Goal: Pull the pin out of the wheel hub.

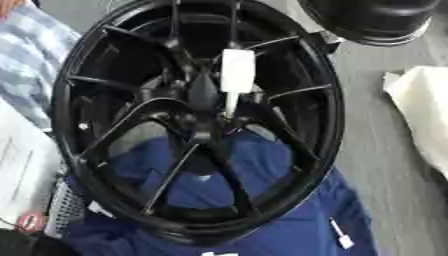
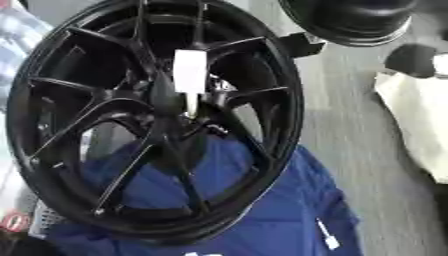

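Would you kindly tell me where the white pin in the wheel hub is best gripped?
Grip the white pin on its wide rectangular head, probably from above and in front, pinching its two long sides. The head stands clear of the wheel hub, while the thin shaft below sits between black spokes. No robot hand is in view.

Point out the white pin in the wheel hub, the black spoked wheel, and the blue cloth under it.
White pin (image 1: 236,71): left eye view, on its wide upper body.
Black spoked wheel (image 1: 325,85): left eye view, on its right rim.
Blue cloth (image 2: 289,200): right eye view, on bare fabric beside the wheel.
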You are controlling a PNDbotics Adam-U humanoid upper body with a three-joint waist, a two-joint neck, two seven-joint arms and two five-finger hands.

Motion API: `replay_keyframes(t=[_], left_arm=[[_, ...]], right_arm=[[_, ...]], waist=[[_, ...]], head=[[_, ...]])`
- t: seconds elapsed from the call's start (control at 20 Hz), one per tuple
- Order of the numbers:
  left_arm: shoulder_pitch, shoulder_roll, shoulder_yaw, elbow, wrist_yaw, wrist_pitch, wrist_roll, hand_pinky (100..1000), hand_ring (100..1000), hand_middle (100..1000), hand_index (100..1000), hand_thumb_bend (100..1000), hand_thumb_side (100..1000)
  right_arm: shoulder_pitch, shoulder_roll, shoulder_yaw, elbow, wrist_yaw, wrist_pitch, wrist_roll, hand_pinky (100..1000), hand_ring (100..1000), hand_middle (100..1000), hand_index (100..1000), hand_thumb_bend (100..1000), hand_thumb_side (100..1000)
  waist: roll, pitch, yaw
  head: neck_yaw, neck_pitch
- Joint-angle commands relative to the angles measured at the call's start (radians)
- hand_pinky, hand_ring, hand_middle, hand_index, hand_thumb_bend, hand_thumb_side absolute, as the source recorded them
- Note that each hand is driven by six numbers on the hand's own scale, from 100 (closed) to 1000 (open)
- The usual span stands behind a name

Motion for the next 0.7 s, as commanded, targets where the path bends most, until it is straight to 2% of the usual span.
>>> replay_keyframes(t=[0.05, 0.5, 0.7], left_arm=[[-0.008, 0.019, 0.007, -0.011, 0.0, -0.01, 0.0, 889, 693, 666, 778, 160, 656], [-0.049, -0.008, 0.001, -0.011, 0.028, -0.006, -0.014, 891, 689, 665, 775, 162, 658], [-0.074, -0.016, -0.011, -0.011, 0.04, -0.001, -0.03, 892, 689, 667, 775, 163, 661]], right_arm=[[-0.009, -0.031, -0.008, -0.015, -0.001, 0.001, -0.005, 809, 713, 599, 717, 539, 263], [-0.018, -0.018, -0.003, -0.015, -0.011, 0.015, 0.01, 805, 706, 591, 714, 539, 258], [-0.056, -0.017, 0.018, -0.015, -0.007, 0.03, 0.04, 807, 720, 598, 722, 540, 259]], waist=[[0.007, -0.023, -0.001], [0.009, -0.02, 0.002], [0.004, -0.014, 0.004]], head=[[-0.005, -0.023], [-0.005, -0.029], [-0.006, -0.031]])
